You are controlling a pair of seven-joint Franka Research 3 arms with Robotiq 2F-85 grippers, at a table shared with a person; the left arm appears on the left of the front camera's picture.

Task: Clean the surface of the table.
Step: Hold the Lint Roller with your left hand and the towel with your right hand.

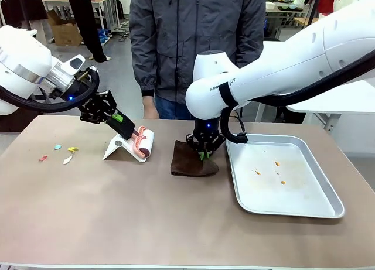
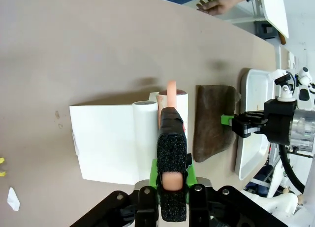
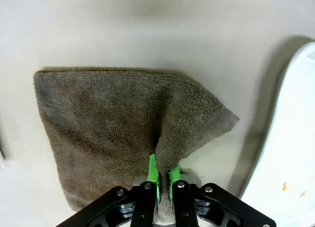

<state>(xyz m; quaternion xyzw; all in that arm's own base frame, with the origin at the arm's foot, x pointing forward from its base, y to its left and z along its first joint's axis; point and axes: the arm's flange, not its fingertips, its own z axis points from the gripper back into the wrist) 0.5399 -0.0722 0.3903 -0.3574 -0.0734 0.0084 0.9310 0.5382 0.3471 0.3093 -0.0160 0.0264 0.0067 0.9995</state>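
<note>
The table spans the whole lower part of the front view, from edge to edge; its top is a smooth, matte brownish taupe with a thin pale rim along the bottom of the frame. At centre left of it lie a few small paper scraps in red, teal, yellow and white. The rest of the bare top looks even in colour, with a couple of faint dark specks seen in the left wrist view.

The left gripper comes in from the upper left, tilted down, its jaws clamped on the salmon-pink handle of a lint roller. The roller head rests against a white stand that sits on the table just left of centre. In the left wrist view the handle runs up between the green pads to the white roll.

The right gripper points straight down at centre frame, its jaws nearly together and pinching a raised fold of a brown cloth that lies flat on the table. The right wrist view shows the fold caught between the pads.

Just right of the cloth sits a silver metal tray with a few orange crumbs. A person in a grey jacket stands at top centre
</note>
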